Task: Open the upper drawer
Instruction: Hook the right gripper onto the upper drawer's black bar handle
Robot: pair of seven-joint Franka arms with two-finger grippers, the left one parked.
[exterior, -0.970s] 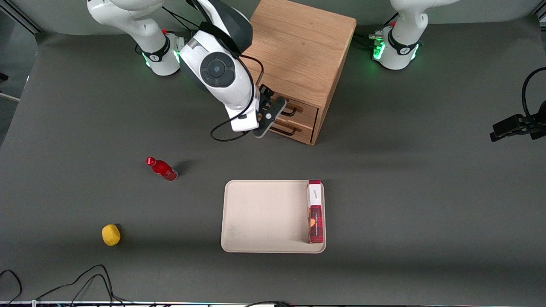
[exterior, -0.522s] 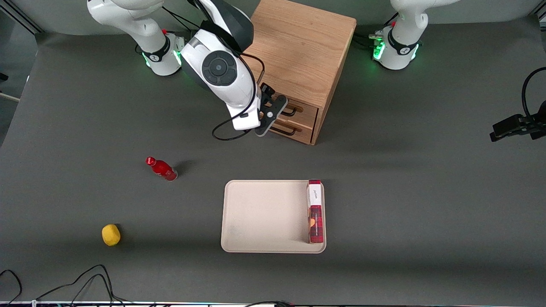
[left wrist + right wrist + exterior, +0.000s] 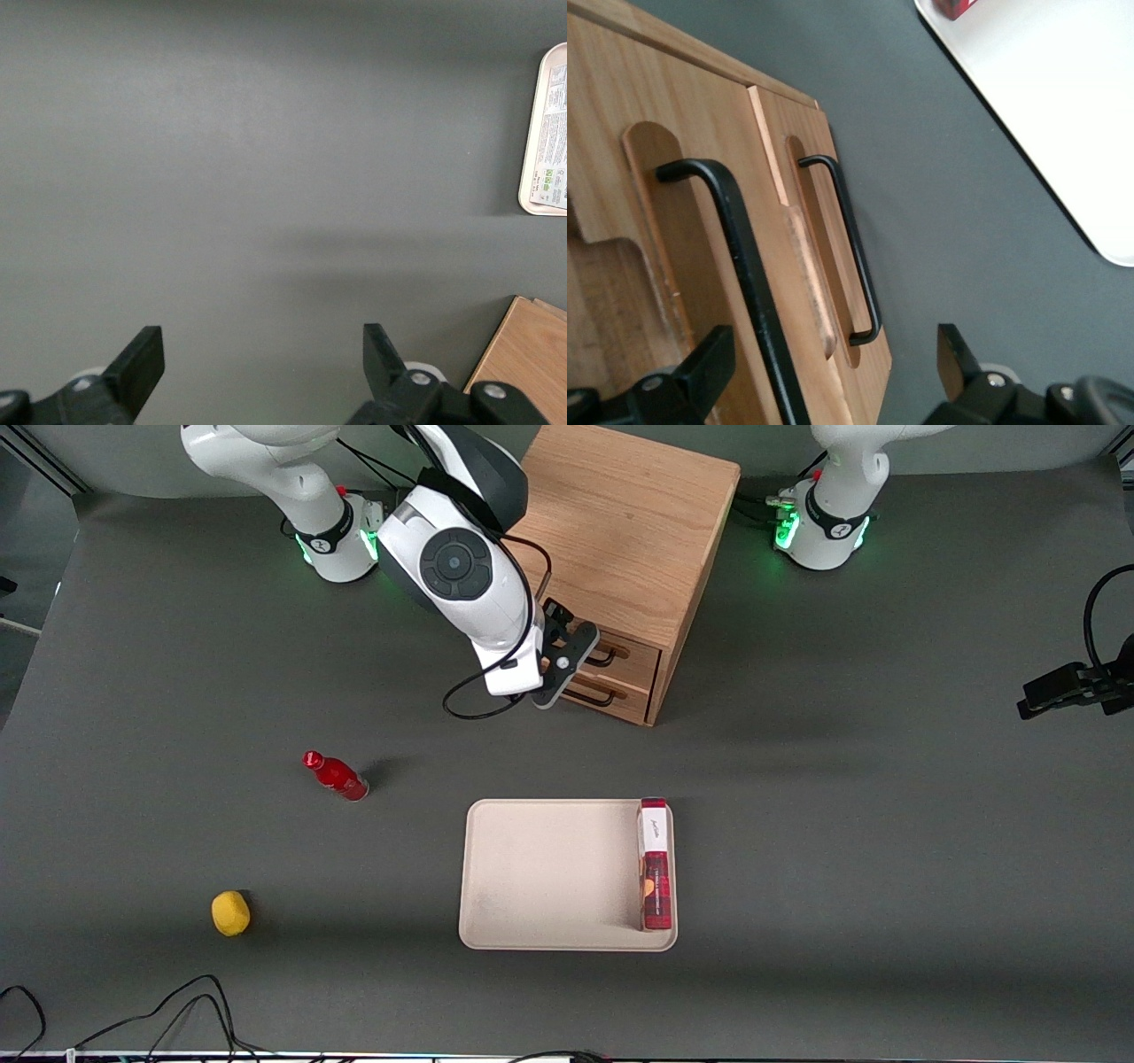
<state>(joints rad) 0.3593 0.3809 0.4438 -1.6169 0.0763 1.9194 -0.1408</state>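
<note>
The light oak cabinet (image 3: pixel 620 522) stands at the back of the table with its two drawers facing the front camera. The upper drawer (image 3: pixel 636 657) is shut, and its thin black wire handle (image 3: pixel 609 657) shows. My right gripper (image 3: pixel 578 657) is right in front of that drawer, at handle height. In the right wrist view the gripper (image 3: pixel 833 345) is open. The upper drawer's handle (image 3: pixel 740 257) runs between the fingers, close to one finger (image 3: pixel 704 363), and is not gripped. The lower drawer (image 3: pixel 625 701) with its own handle (image 3: pixel 852 257) is also shut.
A beige tray (image 3: pixel 549 868) lies nearer the front camera than the cabinet, with a red box (image 3: pixel 655 864) standing along one edge. A red bottle (image 3: pixel 337 776) and a yellow fruit (image 3: pixel 230 912) lie toward the working arm's end. Cables (image 3: pixel 177 1010) run along the front edge.
My right arm has stayed almost still, with the gripper in front of the upper drawer's handle. The drawers have not moved.
</note>
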